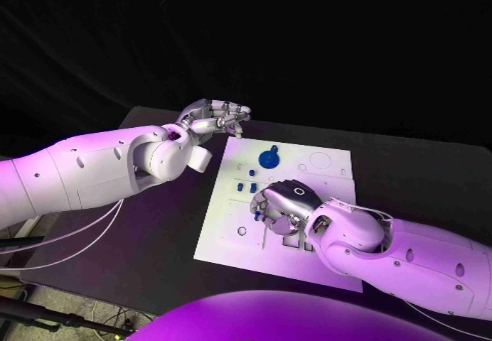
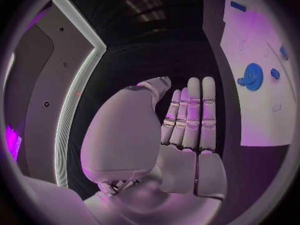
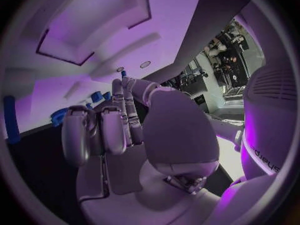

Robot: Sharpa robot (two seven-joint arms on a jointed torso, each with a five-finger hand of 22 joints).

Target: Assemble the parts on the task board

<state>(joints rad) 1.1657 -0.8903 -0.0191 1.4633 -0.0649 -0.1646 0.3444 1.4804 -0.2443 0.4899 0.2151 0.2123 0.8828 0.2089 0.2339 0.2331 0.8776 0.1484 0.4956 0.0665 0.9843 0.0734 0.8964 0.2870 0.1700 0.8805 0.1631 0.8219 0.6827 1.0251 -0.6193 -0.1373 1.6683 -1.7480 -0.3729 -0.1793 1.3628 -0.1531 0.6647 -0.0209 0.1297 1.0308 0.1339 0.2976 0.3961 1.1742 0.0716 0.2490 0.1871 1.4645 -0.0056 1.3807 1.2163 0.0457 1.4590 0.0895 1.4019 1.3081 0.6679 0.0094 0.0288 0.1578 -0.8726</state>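
Plastic-looking and flat, the white task board [image 1: 318,160] lies in the middle of the black table [image 1: 134,234], a plain rectangular plate with a matte face marked by shallow circles, small holes and a few rectangular cutouts near the robot's side. On its far half sits a round blue gear [image 1: 269,158] with a toothed rim; in the left wrist view the same gear [image 2: 253,76] shows its teeth and a blue hub, with a smaller blue round piece [image 2: 275,73] just beside it on the board. Several small blue pegs [image 1: 247,187] stand near the board's left edge, between the gear and the right hand. The right hand [image 1: 282,206], silver and smooth with a rounded shell over its back, hovers low over the middle of the board with its fingers bent downward; they pinch a small blue part, which shows at the fingertips from above and in the right wrist view. The left hand [image 1: 213,117] is held beyond the board's far left corner, over the table's back edge; its fingers [image 2: 194,110] are partly curled and side by side, holding nothing.
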